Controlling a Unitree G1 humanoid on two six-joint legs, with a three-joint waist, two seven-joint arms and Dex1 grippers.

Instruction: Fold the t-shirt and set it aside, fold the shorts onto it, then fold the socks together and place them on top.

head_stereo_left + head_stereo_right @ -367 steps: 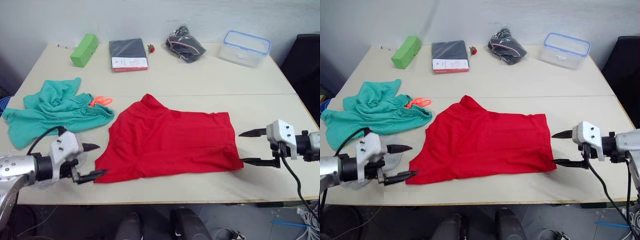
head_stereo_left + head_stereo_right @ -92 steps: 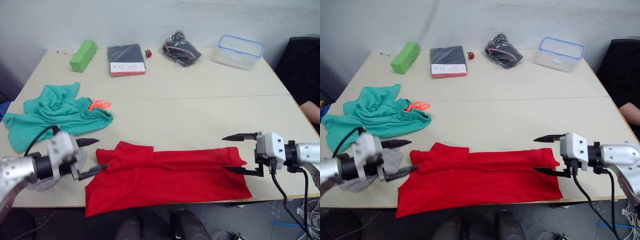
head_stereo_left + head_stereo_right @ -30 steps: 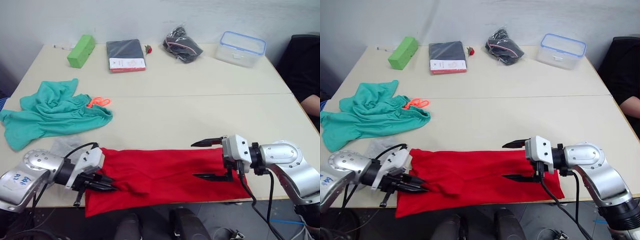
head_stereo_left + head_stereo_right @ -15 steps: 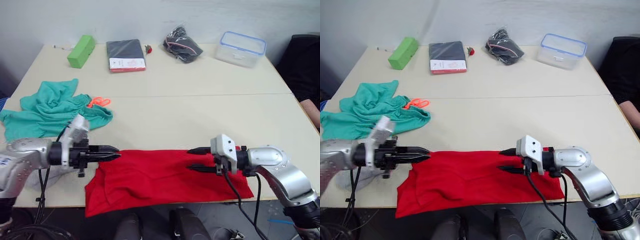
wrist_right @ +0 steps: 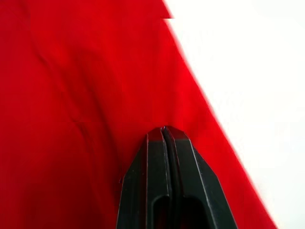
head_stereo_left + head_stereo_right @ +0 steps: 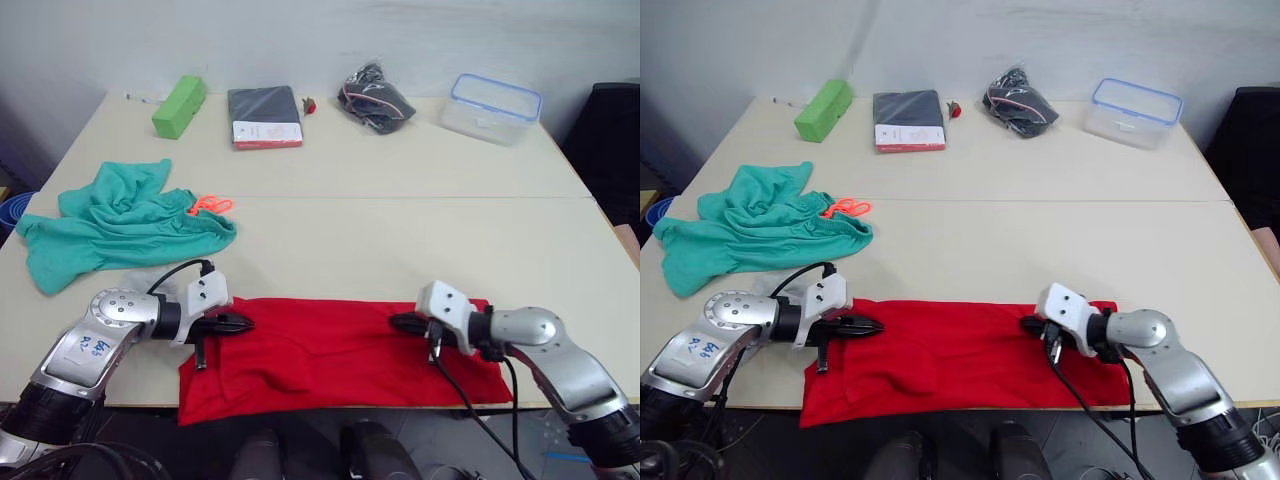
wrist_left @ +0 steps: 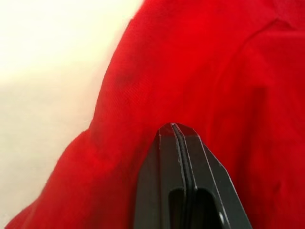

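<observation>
The red t-shirt (image 6: pixel 330 355) lies folded into a long strip along the table's near edge. My left gripper (image 6: pixel 240 323) is shut, its tips pinching cloth at the shirt's far left corner; creases run from the tips in the left wrist view (image 7: pixel 174 126). My right gripper (image 6: pixel 400 322) is shut on the cloth near the shirt's far edge, toward its right end (image 5: pixel 163 129). The teal shorts (image 6: pixel 120 225) lie crumpled at the left, with the orange drawstring (image 6: pixel 208 204) showing. A light grey sock (image 6: pixel 138 281) peeks out beside my left arm, mostly hidden.
Along the table's back edge stand a green block (image 6: pixel 179 106), a dark flat package (image 6: pixel 264 116), a black bundle (image 6: pixel 375 98) and a clear lidded container (image 6: pixel 494 108). A black chair (image 6: pixel 610 130) stands at the right. The shirt's near edge hangs at the table's front edge.
Both grippers have gone from open to shut on the shirt's far edge. The left one dropped back onto the shirt's left corner. The camera view has shifted slightly.
</observation>
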